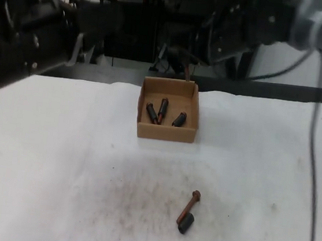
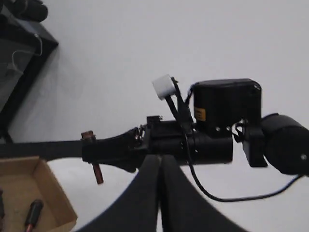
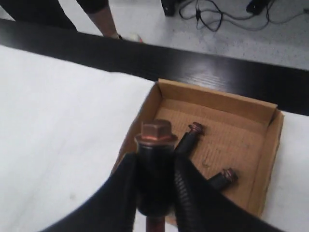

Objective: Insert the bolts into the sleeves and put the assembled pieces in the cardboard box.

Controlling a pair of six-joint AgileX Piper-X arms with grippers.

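Right claw (image 3: 155,163) grips sleeved bolt (image 3: 156,133) above cardboard box (image 3: 217,99) edge.

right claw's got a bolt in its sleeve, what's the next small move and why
Probably ease the right claw a little further over the cardboard box before opening. It is shut on an assembled piece that seems to hang over the box's wall, not its floor, where three finished pieces lie.

bright, even light on the white worktop (image 1: 42,142), only faint, soft shadows by the loose bolt (image 1: 190,205) and inside the cardboard box (image 1: 165,134), right arm (image 2: 212,140) nearly a silhouette (left wrist view, pale backdrop), dull copper sheen on the sleeved bolt (image 3: 156,131) in the right claw (image 3: 155,162)
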